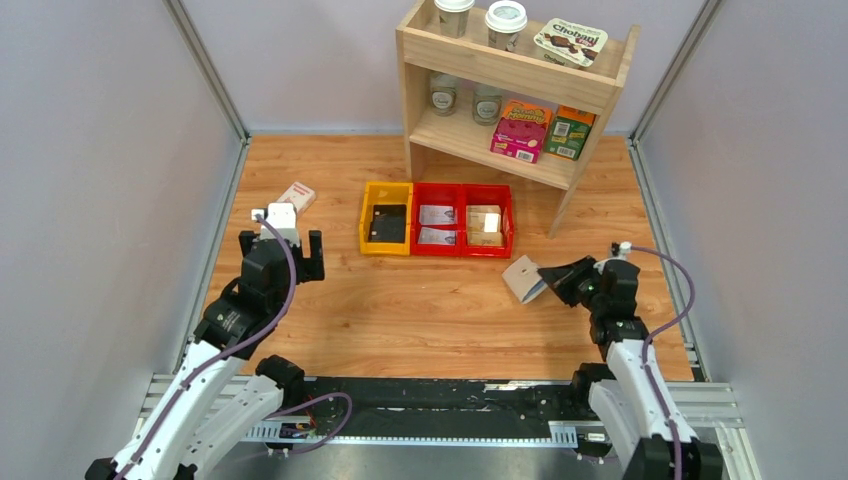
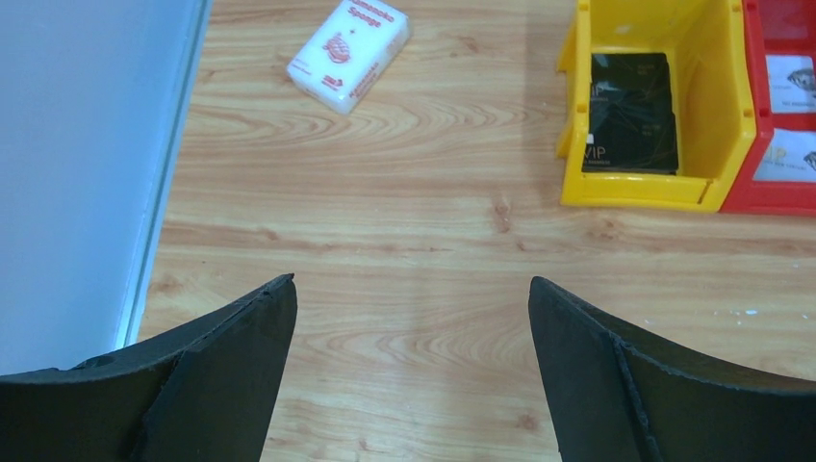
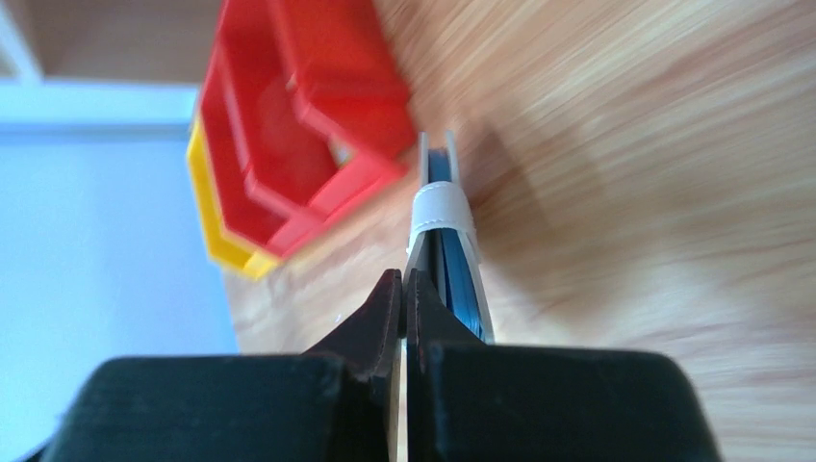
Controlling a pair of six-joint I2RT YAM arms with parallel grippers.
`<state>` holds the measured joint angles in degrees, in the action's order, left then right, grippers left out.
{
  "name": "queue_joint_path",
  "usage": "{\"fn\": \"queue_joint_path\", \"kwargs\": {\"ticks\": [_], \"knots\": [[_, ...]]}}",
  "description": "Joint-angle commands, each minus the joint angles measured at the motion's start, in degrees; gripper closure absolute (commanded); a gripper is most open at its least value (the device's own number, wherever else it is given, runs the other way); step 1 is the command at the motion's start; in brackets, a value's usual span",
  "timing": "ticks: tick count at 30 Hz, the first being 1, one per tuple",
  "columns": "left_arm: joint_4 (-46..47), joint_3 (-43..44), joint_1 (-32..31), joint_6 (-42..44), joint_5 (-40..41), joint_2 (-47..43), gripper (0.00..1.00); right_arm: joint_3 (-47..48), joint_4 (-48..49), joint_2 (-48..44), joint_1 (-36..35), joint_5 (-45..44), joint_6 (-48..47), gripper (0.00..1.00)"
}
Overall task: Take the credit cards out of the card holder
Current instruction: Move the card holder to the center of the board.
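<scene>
The cream-beige card holder (image 1: pixel 520 278) hangs tilted just above the table, right of centre. My right gripper (image 1: pixel 546 283) is shut on one of its flaps. In the right wrist view the card holder (image 3: pixel 439 207) shows edge-on, folded, its snap tab wrapped over the edges and blue lining between the flaps. My right gripper (image 3: pixel 404 281) pinches the left flap there. No credit cards show inside it. Silver-grey credit cards (image 1: pixel 437 225) lie in the middle red bin. My left gripper (image 1: pixel 281 245) hovers open over bare wood at the left, with nothing between its fingers (image 2: pixel 274 318).
A yellow bin (image 1: pixel 367 222) with black cards and red bins (image 1: pixel 512 225), one with gold cards, sit mid-table. A white-and-red small box (image 1: pixel 296 196) lies at the far left. A wooden shelf (image 1: pixel 505 70) with cups and boxes stands behind. Grey walls close both sides.
</scene>
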<state>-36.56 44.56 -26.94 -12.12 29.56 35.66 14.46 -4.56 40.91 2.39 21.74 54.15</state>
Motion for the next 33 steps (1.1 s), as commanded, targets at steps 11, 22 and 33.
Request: {"fn": "queue_joint_path", "kwargs": {"ticks": [11, 22, 33], "knots": [[-1.2, 3.0, 0.1, -14.4, -22.3, 3.5, 0.03, 5.9, 10.7, 14.1, -47.6, -30.7, 16.3, 1.00], [4.2, -6.1, -7.0, -33.3, -29.0, 5.7, 0.03, 22.0, -17.8, 21.0, -47.3, -27.0, -3.2, 0.25], [10.1, -12.9, -11.4, -44.1, -28.9, 9.5, 0.03, 33.4, -25.6, 37.7, -47.1, -16.3, -25.9, 0.21]]}}
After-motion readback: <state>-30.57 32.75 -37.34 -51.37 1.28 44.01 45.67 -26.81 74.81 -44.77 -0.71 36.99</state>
